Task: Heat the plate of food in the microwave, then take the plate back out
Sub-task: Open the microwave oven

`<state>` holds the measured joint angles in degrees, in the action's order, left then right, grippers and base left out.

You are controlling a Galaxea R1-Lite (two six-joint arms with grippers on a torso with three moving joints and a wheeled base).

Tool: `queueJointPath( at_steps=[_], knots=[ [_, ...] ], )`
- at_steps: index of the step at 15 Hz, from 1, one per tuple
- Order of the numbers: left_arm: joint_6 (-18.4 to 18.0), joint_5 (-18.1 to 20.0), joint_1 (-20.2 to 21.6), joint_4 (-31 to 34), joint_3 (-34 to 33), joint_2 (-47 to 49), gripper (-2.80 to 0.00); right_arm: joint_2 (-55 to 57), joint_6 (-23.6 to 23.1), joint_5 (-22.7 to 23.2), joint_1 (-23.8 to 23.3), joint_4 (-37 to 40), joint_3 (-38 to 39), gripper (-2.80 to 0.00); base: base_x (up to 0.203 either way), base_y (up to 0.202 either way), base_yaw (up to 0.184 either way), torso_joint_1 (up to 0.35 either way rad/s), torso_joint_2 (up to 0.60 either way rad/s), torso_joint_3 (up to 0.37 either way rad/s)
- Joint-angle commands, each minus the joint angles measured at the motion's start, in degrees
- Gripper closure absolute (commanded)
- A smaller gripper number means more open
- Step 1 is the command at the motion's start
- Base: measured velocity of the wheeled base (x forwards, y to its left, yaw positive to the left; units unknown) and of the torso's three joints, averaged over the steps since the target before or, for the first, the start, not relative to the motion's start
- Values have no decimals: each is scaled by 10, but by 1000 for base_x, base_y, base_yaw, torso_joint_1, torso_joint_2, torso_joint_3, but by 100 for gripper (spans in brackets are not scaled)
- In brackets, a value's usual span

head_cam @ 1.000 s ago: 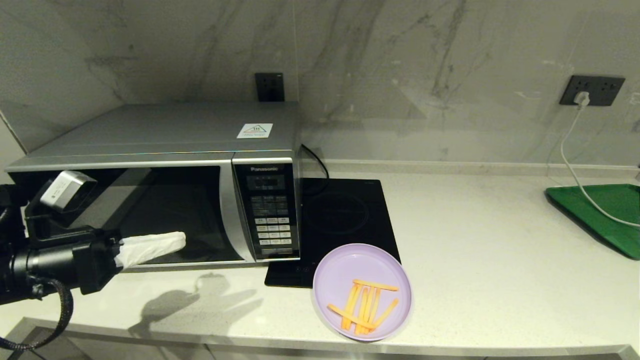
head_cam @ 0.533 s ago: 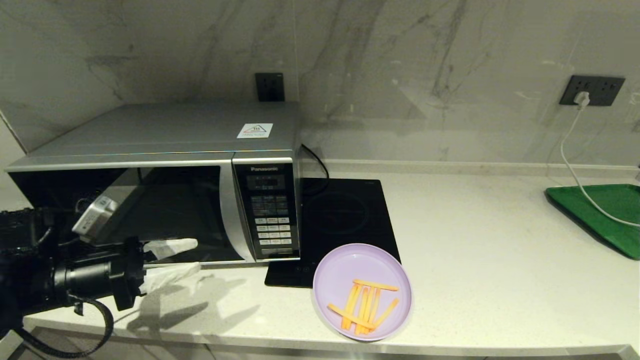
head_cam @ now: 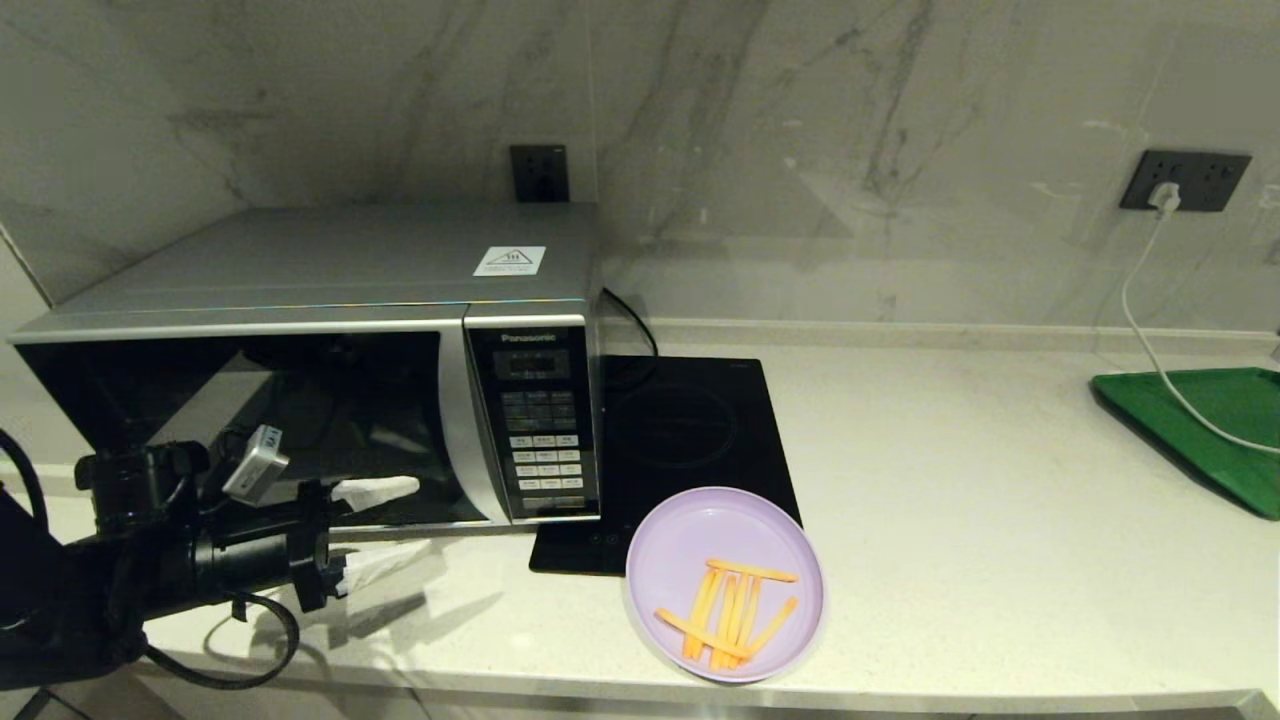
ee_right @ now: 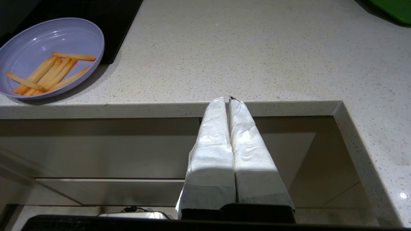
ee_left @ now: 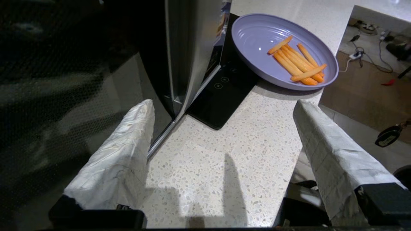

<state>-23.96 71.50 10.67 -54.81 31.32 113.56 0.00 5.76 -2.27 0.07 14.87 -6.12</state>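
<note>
Since the earlier frame, the left hand (head_cam: 385, 525) is sitting lower and further right, its white-wrapped fingers (ee_left: 123, 141) now spreading wide with nothing between them. It is hovering just above the counter (head_cam: 980, 520) in front of the microwave (head_cam: 330, 330), near the bottom of the closed dark door. Further right, the plate of food (head_cam: 724, 583) is lying at the counter's front edge, overlapping the black hob (head_cam: 690, 440). The right hand (ee_right: 228, 100) is waiting below the counter edge, fingers pressing together.
</note>
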Motion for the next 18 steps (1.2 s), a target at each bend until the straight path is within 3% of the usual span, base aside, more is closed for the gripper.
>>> queueJointPath(
  at_steps=[1, 12, 18],
  knots=[
    [6, 3, -4, -3, 10, 12, -280, 1, 0, 0, 0, 1, 0, 0, 0, 0, 0, 0, 0, 0],
    [37, 3, -48, -3, 71, 11, -280, 1, 0, 0, 0, 1, 0, 0, 0, 0, 0, 0, 0, 0],
    [83, 5, -61, -35, 76, 5, -280, 1, 0, 0, 0, 1, 0, 0, 0, 0, 0, 0, 0, 0]
  ],
)
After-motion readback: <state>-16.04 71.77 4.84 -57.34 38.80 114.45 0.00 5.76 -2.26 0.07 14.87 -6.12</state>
